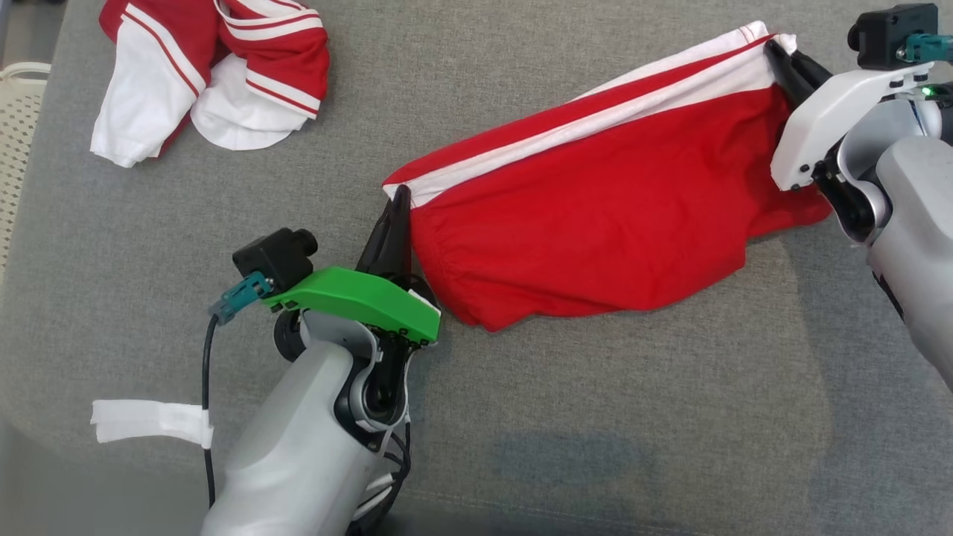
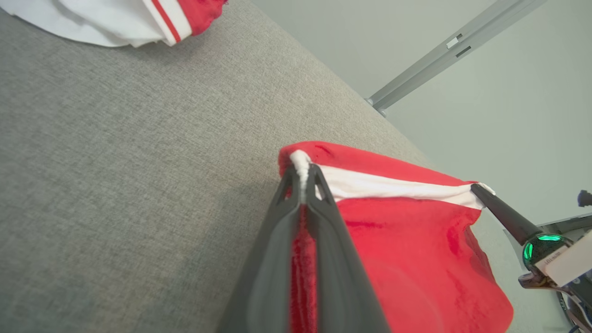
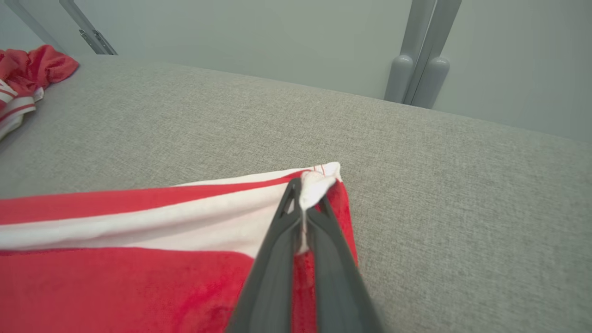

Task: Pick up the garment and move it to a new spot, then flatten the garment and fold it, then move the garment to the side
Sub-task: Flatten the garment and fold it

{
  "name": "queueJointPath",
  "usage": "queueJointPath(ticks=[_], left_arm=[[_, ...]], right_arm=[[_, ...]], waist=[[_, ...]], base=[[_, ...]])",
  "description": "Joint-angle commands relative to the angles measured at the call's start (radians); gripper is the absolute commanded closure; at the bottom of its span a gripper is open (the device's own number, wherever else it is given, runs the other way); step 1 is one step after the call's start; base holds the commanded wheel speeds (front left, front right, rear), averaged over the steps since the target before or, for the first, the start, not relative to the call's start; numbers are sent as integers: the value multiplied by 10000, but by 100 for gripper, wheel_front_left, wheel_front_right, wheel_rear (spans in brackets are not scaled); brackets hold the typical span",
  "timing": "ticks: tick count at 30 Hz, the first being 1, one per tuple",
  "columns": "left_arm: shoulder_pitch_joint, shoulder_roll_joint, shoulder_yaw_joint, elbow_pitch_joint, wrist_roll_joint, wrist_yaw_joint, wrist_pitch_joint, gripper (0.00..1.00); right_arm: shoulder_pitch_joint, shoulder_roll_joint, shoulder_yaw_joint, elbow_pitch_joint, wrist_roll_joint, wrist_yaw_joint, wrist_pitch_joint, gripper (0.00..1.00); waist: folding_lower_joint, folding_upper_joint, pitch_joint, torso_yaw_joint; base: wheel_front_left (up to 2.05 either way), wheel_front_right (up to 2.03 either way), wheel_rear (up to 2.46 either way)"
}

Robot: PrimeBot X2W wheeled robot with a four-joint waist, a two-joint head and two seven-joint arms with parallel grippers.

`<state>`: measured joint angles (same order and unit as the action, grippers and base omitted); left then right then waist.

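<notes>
Hanging by its white-striped edge, the red garment (image 1: 595, 216) was held stretched between the left gripper (image 1: 400, 195) and the right gripper (image 1: 774, 48), each clamped on one corner, over the middle-right of the grey surface (image 1: 595, 417). The carrying or spreading step was judged to be in hand; next, the cloth would need to be lowered evenly and laid flat.

You have soft, matt red-and-white cloth in the garment (image 1: 595, 223); the table cover (image 1: 223, 208) is a rough grey weave. At eleven o'clock the other shirt (image 1: 216, 74) looks the same cloth. The left gripper (image 1: 402, 193) has matt dark plastic fingers.
</notes>
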<state>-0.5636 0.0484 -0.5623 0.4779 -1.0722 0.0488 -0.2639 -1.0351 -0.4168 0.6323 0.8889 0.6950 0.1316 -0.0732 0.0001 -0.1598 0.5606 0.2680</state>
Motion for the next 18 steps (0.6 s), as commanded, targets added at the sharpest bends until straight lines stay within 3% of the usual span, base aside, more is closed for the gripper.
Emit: queueJointPath(ticks=[1,3,4,5,6,7,8,9,10,11,18], left_arm=[[-172,41,-53,49,-23,59,-8,100],[-276,41,-99,87,-22,124,-8,100],[-305,41,-151,129,22,160,-8,100],[-347,41,-221,184,163,193,-8,100],[-370,41,-299,242,232,229,-8,98],[-386,40,-365,276,341,215,-7,87],[-406,40,-407,305,474,243,-8,66],[-405,39,-438,320,565,257,-8,52],[-373,39,-464,319,596,247,-8,9],[-329,38,-467,309,671,261,-8,0],[158,39,-131,164,1558,406,-7,0]], right_arm=[[-172,-19,78,190,130,-17,-131,100],[-365,40,245,473,211,-17,-274,99],[-444,59,340,601,256,-17,-335,84],[-519,69,450,712,293,-17,-414,65],[-572,108,578,746,353,-17,-485,26],[-612,119,685,802,429,-17,-551,0],[-634,105,785,854,491,-17,-635,0],[-672,93,904,909,533,-17,-723,0],[-704,92,1023,951,590,-15,-812,0],[-731,91,1129,983,673,-17,-891,0],[-783,-40,1914,1028,942,-15,-1385,0]], waist=[[-1,-1,63,4],[-1,-1,103,-6],[-1,-1,115,-7],[-1,-1,121,-5],[-1,-1,123,-4],[-1,-1,123,-4],[-1,-1,119,-3],[-1,-1,112,-4],[-1,-1,98,-6],[-1,-1,78,-12],[-1,-1,-158,-152]], base=[[0,0,0],[0,0,0],[0,0,0],[0,0,0],[0,0,0],[0,0,0],[0,0,0],[0,0,0],[0,0,0],[0,0,0],[0,0,0]])
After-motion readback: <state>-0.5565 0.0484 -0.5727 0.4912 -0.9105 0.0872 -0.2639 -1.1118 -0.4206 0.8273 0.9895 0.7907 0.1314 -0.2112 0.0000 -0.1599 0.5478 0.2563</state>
